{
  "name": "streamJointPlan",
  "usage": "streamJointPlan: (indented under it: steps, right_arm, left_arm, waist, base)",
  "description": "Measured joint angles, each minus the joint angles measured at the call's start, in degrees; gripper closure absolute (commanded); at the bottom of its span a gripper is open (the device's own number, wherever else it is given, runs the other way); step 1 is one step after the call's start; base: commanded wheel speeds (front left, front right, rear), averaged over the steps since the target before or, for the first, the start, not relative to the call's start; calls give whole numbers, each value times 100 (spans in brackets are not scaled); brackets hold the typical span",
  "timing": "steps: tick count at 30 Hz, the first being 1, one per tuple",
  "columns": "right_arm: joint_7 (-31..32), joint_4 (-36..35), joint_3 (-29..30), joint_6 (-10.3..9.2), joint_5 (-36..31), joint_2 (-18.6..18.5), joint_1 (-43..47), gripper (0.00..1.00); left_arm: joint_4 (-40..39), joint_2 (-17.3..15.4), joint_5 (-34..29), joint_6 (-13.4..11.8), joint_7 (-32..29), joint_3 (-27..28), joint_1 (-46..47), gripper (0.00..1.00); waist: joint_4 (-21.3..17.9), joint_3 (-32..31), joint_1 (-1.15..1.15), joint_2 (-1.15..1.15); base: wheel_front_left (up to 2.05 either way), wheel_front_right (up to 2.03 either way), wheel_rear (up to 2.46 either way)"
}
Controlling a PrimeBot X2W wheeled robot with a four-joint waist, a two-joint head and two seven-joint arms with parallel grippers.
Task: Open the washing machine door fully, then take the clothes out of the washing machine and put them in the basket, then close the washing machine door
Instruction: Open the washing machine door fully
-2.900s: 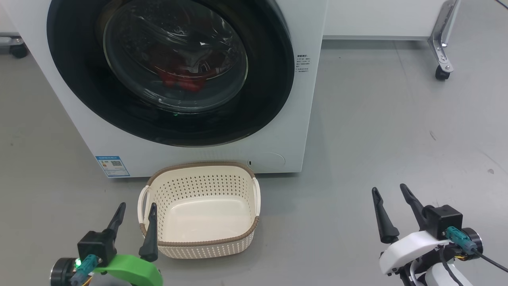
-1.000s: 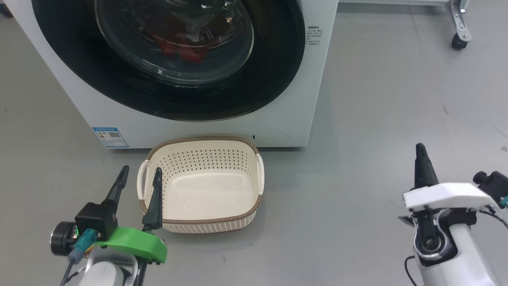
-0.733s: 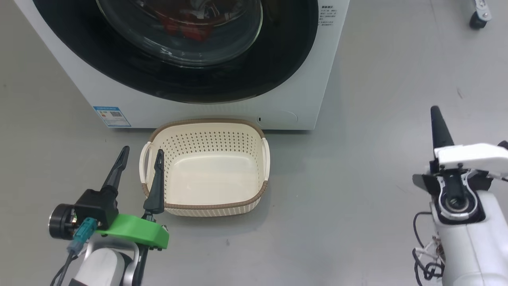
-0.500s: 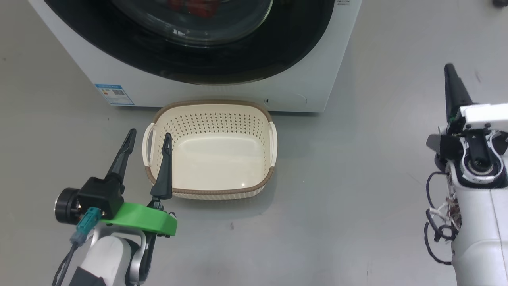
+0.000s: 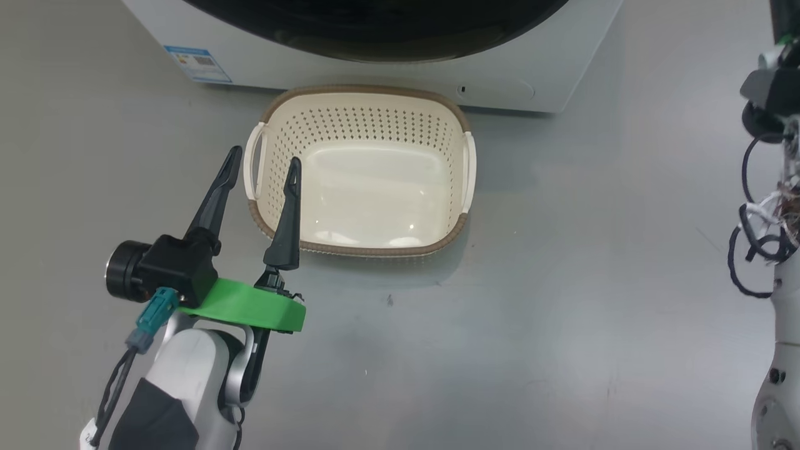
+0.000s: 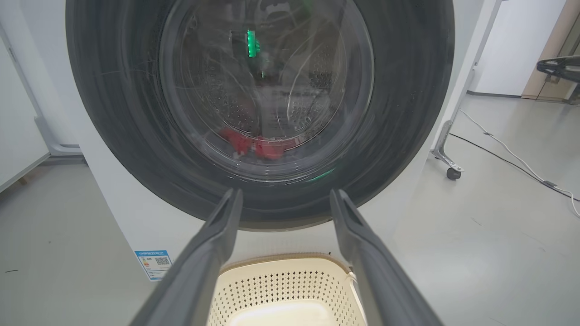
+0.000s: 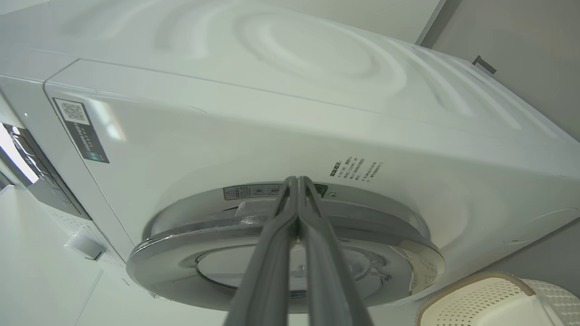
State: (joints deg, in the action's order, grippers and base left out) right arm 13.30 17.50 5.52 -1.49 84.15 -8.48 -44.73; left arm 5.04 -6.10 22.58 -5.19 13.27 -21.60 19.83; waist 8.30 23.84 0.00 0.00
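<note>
The washing machine [image 5: 512,81] stands at the top of the head view, with the basket [image 5: 459,222] on the floor against its front. My left gripper [image 5: 262,161] hovers open at the basket's left handle. In the left wrist view the washing machine door [image 6: 113,136] looks shut, and the red clothes [image 6: 256,146] show through its glass beyond my left gripper [image 6: 285,197]. My right gripper [image 7: 297,181] is shut and empty. Its tips sit at the rim of the door [image 7: 181,253], beside a recess there. I cannot tell whether they touch it.
My right arm [image 5: 772,87] rises along the right edge of the head view with loose cables. A metal frame leg on a caster [image 6: 448,165] and a floor cable [image 6: 512,154] lie right of the machine. A white panel [image 6: 22,113] stands left of it.
The head camera has tilted down, so the machine has slid up the picture. My right arm has risen to the door's rim with its gripper shut. The left gripper keeps its place by the basket.
</note>
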Motion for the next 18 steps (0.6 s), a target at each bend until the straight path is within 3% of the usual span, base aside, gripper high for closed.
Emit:
streamJointPlan:
  steps: [7, 18]
  right_arm:
    - [350, 165, -62, -177, 85, -167, -697, 100]
    - [767, 676, -286, -229, 152, -282, -1411, 100]
  left_arm:
    - [12, 124, -19, 87, 48, -108, 271, 0]
    - [245, 183, -102, 146, 94, -186, 458, 0]
  waist:
    - [316, 375, 0, 0]
    - [774, 729, 0, 0]
  base:
    - [0, 0, 0]
    - [0, 0, 0]
